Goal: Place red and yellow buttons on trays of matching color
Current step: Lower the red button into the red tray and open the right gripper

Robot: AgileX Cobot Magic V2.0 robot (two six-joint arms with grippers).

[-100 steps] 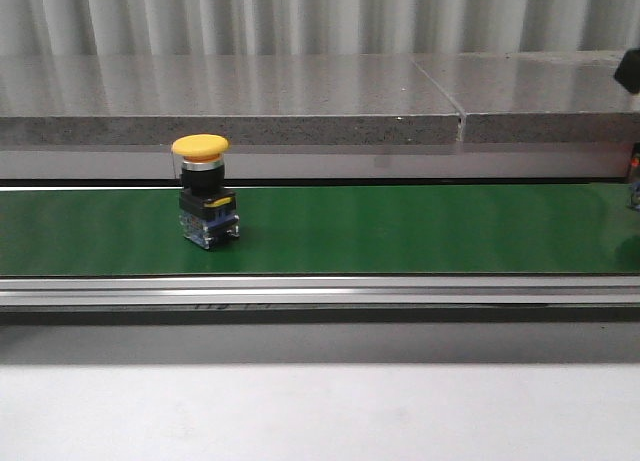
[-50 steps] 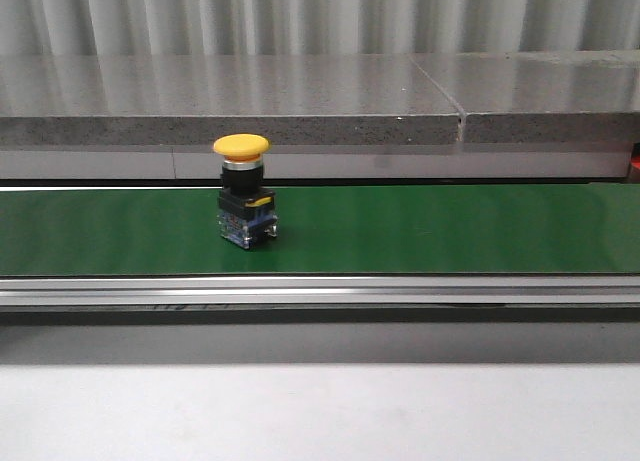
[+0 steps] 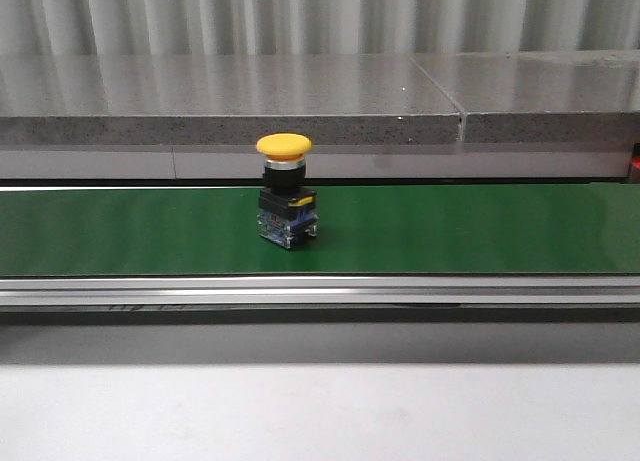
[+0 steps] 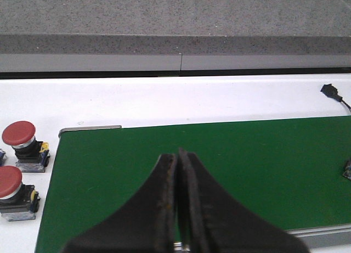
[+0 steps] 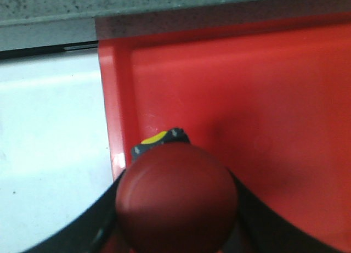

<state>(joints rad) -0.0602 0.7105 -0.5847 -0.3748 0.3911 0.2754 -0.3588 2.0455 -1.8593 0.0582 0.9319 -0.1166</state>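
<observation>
A yellow button (image 3: 285, 203) with a black and blue base stands upright on the green belt (image 3: 450, 231), left of centre in the front view; neither gripper shows there. My left gripper (image 4: 178, 154) is shut with nothing in it, above the green belt (image 4: 263, 154). Two red buttons (image 4: 22, 146) (image 4: 13, 186) stand on the white surface beside the belt's end. My right gripper (image 5: 176, 206) is shut on a red button (image 5: 176, 201), held over the red tray (image 5: 247, 99) close to its rim. No yellow tray is in view.
A grey stone ledge (image 3: 300, 101) runs behind the belt. An aluminium rail (image 3: 320, 291) borders the belt's front. A black connector with a cable (image 4: 330, 91) lies on the white surface past the belt.
The yellow button has travelled to the right along the belt, from the left part toward the centre. A dark object at the front view's far right edge is gone.
</observation>
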